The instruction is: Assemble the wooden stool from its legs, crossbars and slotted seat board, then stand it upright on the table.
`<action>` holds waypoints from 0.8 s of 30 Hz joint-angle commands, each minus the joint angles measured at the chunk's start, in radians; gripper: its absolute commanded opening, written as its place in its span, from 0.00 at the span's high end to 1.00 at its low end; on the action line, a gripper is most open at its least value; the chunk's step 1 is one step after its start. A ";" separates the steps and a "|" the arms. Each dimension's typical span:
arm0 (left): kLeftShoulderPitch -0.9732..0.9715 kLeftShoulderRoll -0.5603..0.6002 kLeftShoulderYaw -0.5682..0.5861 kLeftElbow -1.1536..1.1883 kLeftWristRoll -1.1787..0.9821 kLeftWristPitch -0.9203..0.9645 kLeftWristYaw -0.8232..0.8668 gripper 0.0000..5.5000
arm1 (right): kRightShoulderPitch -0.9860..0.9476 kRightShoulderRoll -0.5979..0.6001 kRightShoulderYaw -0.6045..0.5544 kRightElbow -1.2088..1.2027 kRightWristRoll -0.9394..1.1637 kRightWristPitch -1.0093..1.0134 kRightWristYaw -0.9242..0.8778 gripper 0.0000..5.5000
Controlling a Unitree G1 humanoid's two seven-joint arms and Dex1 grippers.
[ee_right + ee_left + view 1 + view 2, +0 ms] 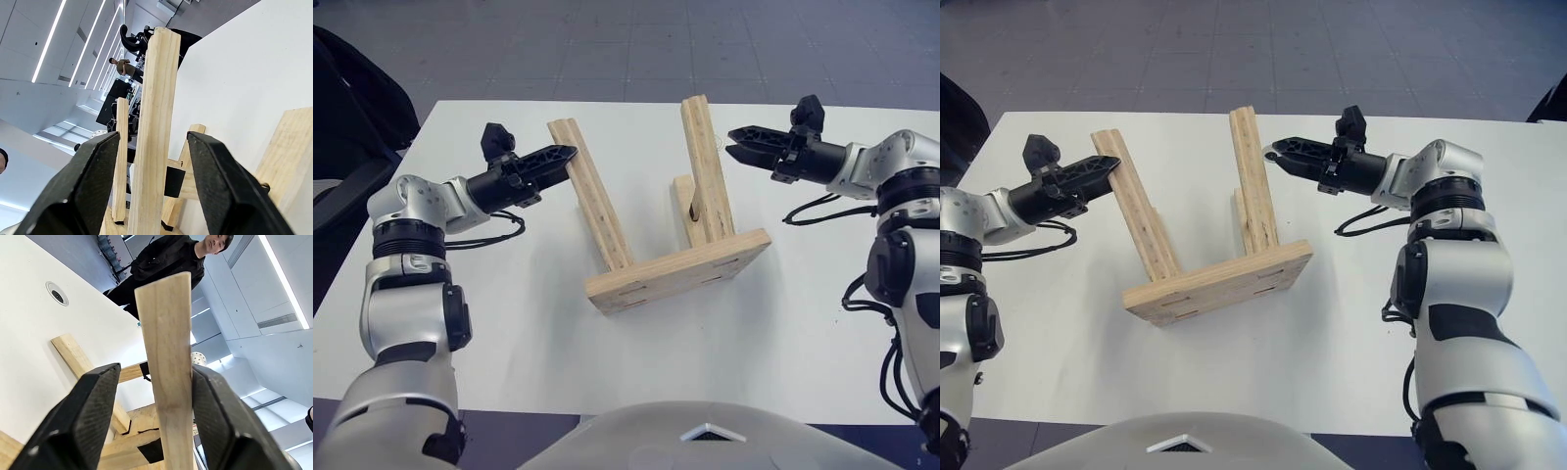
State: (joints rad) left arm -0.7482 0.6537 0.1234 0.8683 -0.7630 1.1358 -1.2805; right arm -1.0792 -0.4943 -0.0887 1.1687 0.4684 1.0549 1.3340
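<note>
Two grippers gape open: left gripper (570, 153) around one leg, right gripper (729, 142) beside another, of the pale wooden stool (677, 269) lying on the white counter (803, 313).

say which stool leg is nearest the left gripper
The leg on the robot's left, its tip at the left gripper; the other leg faces the right gripper.

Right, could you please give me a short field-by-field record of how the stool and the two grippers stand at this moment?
Stool: appears assembled, lying on its side on the white table, not yet upright.
Seat board: nearest the robot, slotted face towards it.
Legs: point away from the robot.
Left gripper: open, fingers either side of the left leg at its far end.
Right gripper: open, at the far end of the right leg, not clamped.
Crossbar: joined between the legs.
</note>
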 commanded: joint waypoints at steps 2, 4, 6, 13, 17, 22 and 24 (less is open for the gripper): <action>0.040 0.019 0.083 0.010 0.009 0.039 0.063 0.38 | 0.043 -0.035 0.012 -0.054 -0.035 0.021 0.027 0.54; 0.032 0.033 0.145 0.031 -0.003 0.037 0.086 0.32 | 0.060 -0.041 0.013 -0.076 -0.037 0.029 0.035 0.54; 0.031 0.038 0.190 0.045 -0.005 0.029 0.107 0.32 | 0.077 -0.045 0.014 -0.090 -0.042 0.031 0.037 0.54; 0.206 0.092 0.281 -0.194 0.012 -0.056 0.123 0.32 | 0.141 -0.085 0.047 -0.193 -0.077 -0.036 0.050 0.54; 0.705 0.071 0.284 -0.899 0.007 -0.189 0.096 0.32 | 0.264 -0.149 0.060 -0.341 -0.137 -0.196 -0.012 0.54; 1.059 0.017 0.112 -1.310 0.261 -0.588 0.143 0.32 | 0.487 -0.215 0.127 -0.597 -0.225 -0.473 0.014 0.54; 1.110 -0.014 0.093 -1.396 0.264 -0.620 0.176 0.32 | 0.521 -0.227 0.139 -0.641 -0.250 -0.556 0.027 0.54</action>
State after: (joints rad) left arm 0.2330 0.6659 0.2807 -0.2930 -0.5767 0.6568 -1.1546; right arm -0.6362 -0.6540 0.0057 0.6730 0.2804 0.6569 1.3561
